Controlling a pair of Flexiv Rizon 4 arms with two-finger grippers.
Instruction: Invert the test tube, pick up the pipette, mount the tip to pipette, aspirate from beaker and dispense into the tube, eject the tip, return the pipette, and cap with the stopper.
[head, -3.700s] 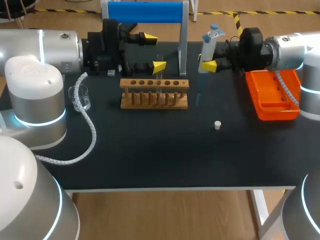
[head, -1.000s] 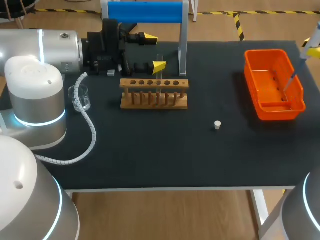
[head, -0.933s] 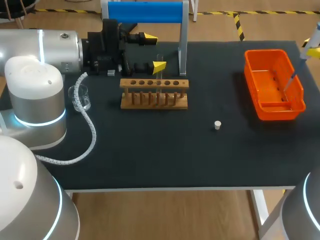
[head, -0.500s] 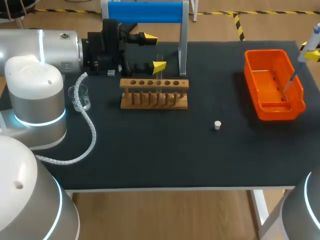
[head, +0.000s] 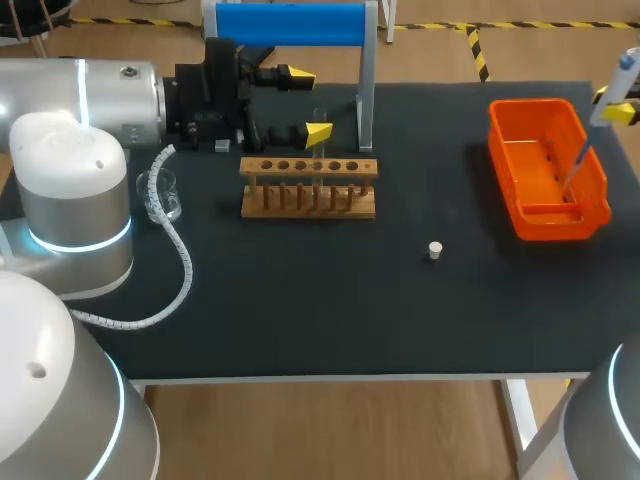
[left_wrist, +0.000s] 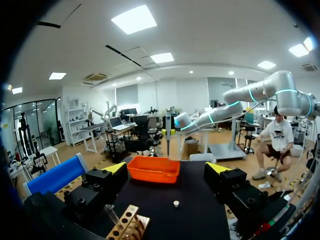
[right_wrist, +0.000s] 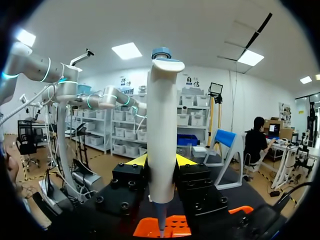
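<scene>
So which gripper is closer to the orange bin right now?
Right. The right gripper holds the pipette above the orange bin; the left gripper sits far off, behind the wooden test tube rack.

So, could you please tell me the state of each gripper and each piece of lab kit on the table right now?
Left gripper: open, beside the rack.
Right gripper: shut on the pipette.
Pipette: held upright, tip on, pointing down into the orange tray.
Test tube: upright in the rack, uncapped.
Stopper: loose on the table.
Beaker: upright; contents cannot be told.
</scene>
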